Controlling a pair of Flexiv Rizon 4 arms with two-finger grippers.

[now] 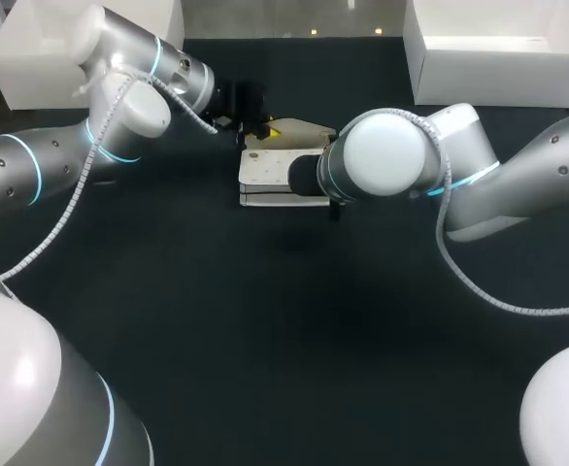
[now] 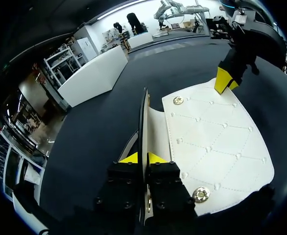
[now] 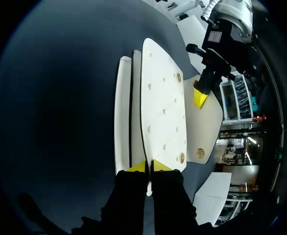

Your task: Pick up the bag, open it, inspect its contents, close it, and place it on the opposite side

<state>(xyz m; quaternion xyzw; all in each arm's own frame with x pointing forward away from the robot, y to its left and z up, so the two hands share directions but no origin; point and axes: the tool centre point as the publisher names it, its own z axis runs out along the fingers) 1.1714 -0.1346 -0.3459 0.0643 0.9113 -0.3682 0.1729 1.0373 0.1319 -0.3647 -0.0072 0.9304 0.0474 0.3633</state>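
A white quilted bag (image 1: pixel 270 180) with gold snaps lies at the table's middle, its flap (image 1: pixel 304 131) spread toward the back. My left gripper (image 1: pixel 257 124) comes in from the back left. In its own view the left gripper (image 2: pixel 142 157) is shut on a thin upright edge of the bag, beside the quilted panel (image 2: pixel 217 147). My right gripper (image 3: pixel 149 166) is shut on the near edge of the quilted panel (image 3: pixel 163 103). The head view hides its fingers under the right wrist (image 1: pixel 382 155). Each wrist view shows the other arm's yellow tips at the bag's far edge.
A white box (image 1: pixel 81 49) stands at the back left and a larger white box (image 1: pixel 503 53) at the back right. Dark cloth (image 1: pixel 284 330) covers the table.
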